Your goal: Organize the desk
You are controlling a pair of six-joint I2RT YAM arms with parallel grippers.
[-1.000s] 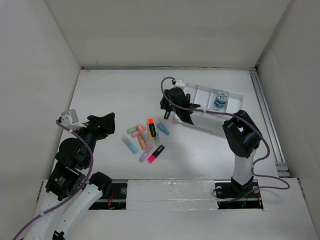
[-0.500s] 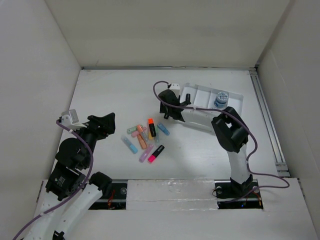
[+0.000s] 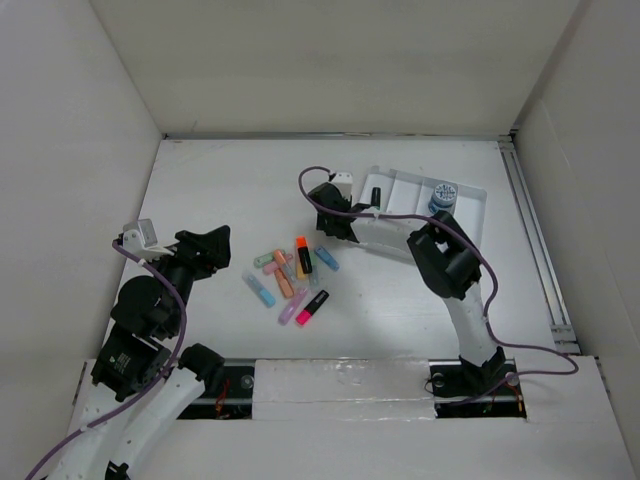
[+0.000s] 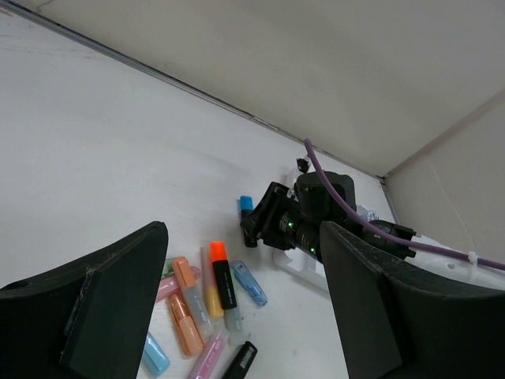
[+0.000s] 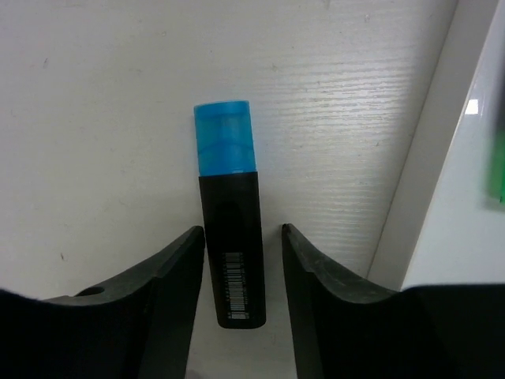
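Observation:
On the white desk (image 3: 220, 190) a pile of several highlighters (image 3: 290, 275) lies in the middle; it also shows in the left wrist view (image 4: 209, 296). My right gripper (image 3: 326, 218) is low at the left end of the white tray (image 3: 400, 185). It is open, with its jaws either side of a black highlighter with a blue cap (image 5: 229, 260) that lies flat on the desk; its cap also shows in the left wrist view (image 4: 246, 204). My left gripper (image 3: 205, 245) is open and empty, held above the desk left of the pile.
The tray holds a blue-and-white roll (image 3: 442, 195) and a dark marker (image 3: 375, 193). Its rim (image 5: 430, 158) runs just right of my right fingers. A metal rail (image 3: 535, 240) runs along the desk's right edge. White walls close in the desk.
My right gripper has moved down at the tray's end, and now sits over the blue-capped highlighter. The left arm and the pile have not moved.

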